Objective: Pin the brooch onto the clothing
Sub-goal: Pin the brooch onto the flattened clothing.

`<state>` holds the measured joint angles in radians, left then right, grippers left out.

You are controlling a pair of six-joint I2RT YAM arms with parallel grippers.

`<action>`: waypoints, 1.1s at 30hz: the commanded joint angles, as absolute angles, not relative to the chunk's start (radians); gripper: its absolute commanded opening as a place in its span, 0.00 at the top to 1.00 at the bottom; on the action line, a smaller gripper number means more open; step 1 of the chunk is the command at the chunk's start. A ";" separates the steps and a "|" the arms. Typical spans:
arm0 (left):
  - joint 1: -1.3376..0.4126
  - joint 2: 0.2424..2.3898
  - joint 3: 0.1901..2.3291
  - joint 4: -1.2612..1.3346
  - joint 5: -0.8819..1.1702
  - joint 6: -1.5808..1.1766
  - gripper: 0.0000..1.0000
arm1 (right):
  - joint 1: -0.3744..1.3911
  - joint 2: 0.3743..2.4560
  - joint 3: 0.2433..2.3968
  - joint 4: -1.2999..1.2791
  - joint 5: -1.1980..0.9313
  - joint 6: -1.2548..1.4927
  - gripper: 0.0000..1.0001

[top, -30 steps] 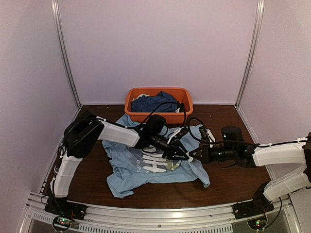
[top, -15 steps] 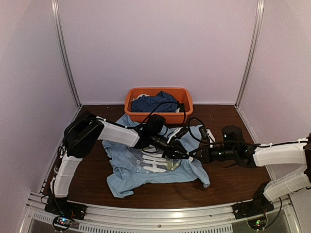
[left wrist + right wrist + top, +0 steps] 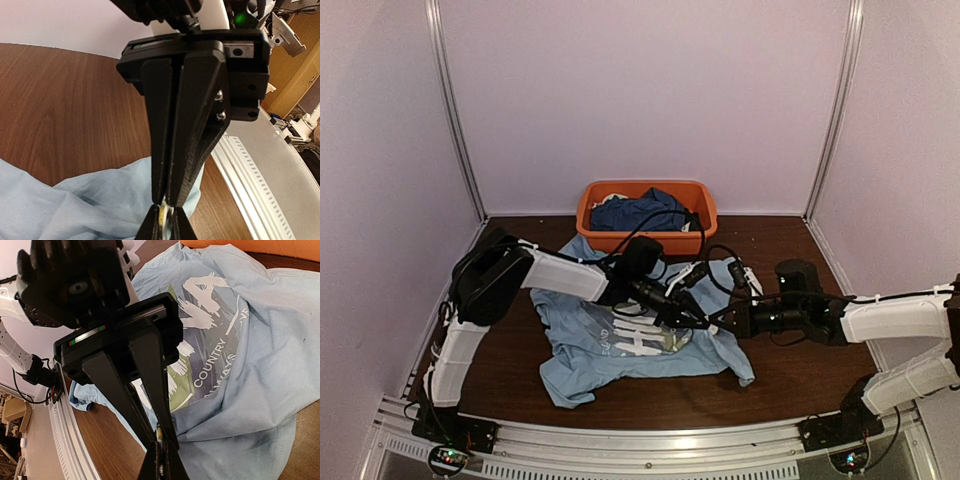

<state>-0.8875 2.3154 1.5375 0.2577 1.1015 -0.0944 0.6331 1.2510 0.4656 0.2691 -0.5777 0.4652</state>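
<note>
The clothing, a light blue T-shirt (image 3: 590,350) with a white and green chest print, lies crumpled on the dark wooden table. My two grippers meet tip to tip just above its right part. The left gripper (image 3: 703,321) comes from the left, the right gripper (image 3: 718,325) from the right. In the left wrist view a small gold-and-silver brooch (image 3: 163,219) sits pinched between my left gripper (image 3: 165,220) tips, with the right gripper (image 3: 166,201) shut right above it. The right wrist view shows the brooch (image 3: 159,432) at the point where both pairs of fingertips touch.
An orange basket (image 3: 592,203) holding a dark blue garment (image 3: 640,212) stands at the back, just behind the shirt. A metal rail (image 3: 650,440) runs along the near table edge. Bare wood (image 3: 810,375) lies to the right of the shirt.
The left gripper's jaws have closed in on the brooch at the right gripper's tips. Both arms have stayed almost where they were.
</note>
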 commanded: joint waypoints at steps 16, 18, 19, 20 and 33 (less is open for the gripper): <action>-0.887 2.341 1.592 0.087 1.024 0.057 0.90 | 0.630 1.250 0.510 0.221 -0.545 0.459 1.00; -0.884 2.342 1.592 0.087 1.030 0.057 0.89 | 0.629 1.250 0.508 0.224 -0.546 0.459 1.00; -0.883 2.340 1.592 0.087 1.032 0.055 0.88 | 0.629 1.250 0.506 0.224 -0.546 0.459 1.00; -0.882 2.341 1.592 0.087 1.034 0.056 0.87 | 0.629 1.252 0.506 0.224 -0.547 0.459 1.00; -0.881 2.350 1.618 0.031 1.016 0.081 0.84 | 0.630 1.266 0.528 0.213 -0.557 0.455 1.00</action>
<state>-0.8928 2.3180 1.5970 0.0860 1.0664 0.0475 0.6327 1.2594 0.4881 0.2119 -0.5644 0.4484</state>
